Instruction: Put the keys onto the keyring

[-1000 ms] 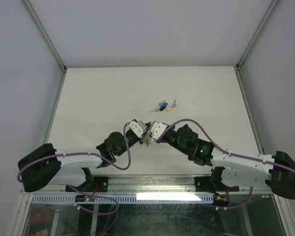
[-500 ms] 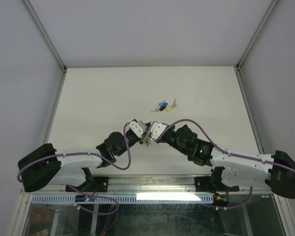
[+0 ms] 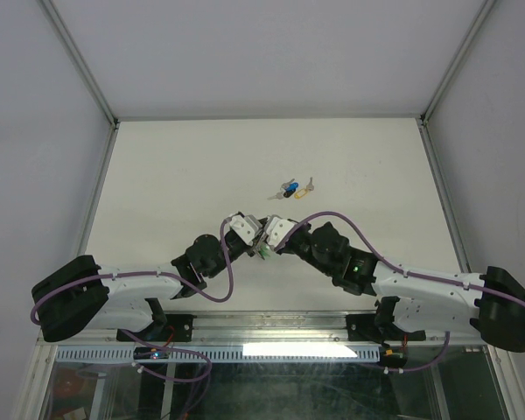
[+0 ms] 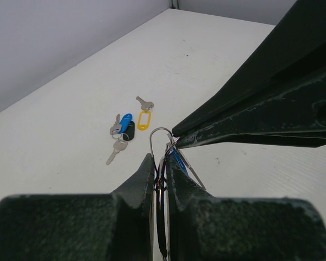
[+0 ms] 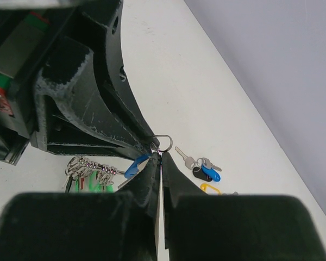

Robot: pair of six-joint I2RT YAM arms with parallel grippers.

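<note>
Keyring (image 4: 161, 142): clamped in your left jaws above the table (image 4: 70, 109). Your right jaws, pressed shut, meet its wire beside a blue key (image 5: 133, 167). This appears to be the threading step; next, slide that key's hole along the coil. The loose keys (image 4: 126, 125) lie beyond.

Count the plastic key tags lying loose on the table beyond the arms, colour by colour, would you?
Yellow tag: 1
Blue tag: 1
Black tag: 1
Total: 3
</note>
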